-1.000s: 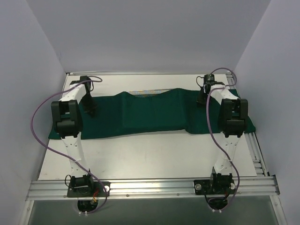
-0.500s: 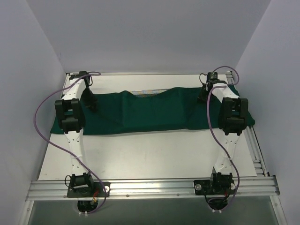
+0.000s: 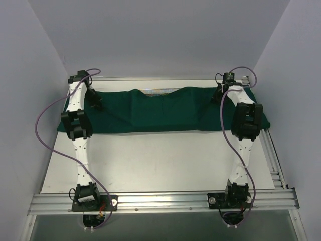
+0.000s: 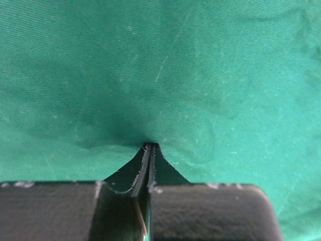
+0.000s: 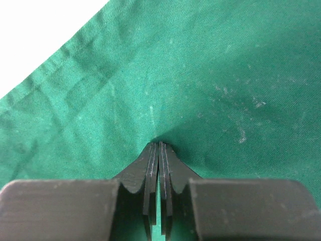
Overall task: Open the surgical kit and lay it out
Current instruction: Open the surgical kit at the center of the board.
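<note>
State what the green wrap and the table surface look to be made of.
Green wrap: woven cloth, probably a cotton drape, matte. A fine diagonal weave, lint specks, soft folds and a hemmed edge show. Table surface: smooth white board, perhaps laminate or painted. Its flat, even sheen does not settle which.

The white table (image 3: 160, 160) bears a dark green cloth wrap (image 3: 160, 113) spread across its far side.

White arms (image 3: 82, 150), black joints (image 3: 75, 124), purple cables (image 3: 41, 125); fingers (image 4: 210, 213) seemingly matte black.
</note>
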Robot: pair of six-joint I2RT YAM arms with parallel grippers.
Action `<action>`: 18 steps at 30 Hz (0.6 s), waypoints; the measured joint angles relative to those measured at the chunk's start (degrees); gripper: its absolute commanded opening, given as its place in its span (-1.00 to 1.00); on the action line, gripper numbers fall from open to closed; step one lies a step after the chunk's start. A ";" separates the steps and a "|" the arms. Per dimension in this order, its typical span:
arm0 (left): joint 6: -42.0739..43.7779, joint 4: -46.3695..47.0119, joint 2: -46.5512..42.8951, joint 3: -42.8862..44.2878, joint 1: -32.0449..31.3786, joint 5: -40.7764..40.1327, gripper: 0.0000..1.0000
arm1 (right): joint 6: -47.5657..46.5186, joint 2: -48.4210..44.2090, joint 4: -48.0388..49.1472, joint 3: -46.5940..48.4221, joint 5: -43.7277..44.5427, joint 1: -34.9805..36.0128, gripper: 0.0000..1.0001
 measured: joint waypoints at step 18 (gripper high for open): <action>-10.69 19.96 4.35 2.08 1.42 12.90 -0.95 | 2.29 11.32 3.91 16.41 -1.97 -0.28 -1.00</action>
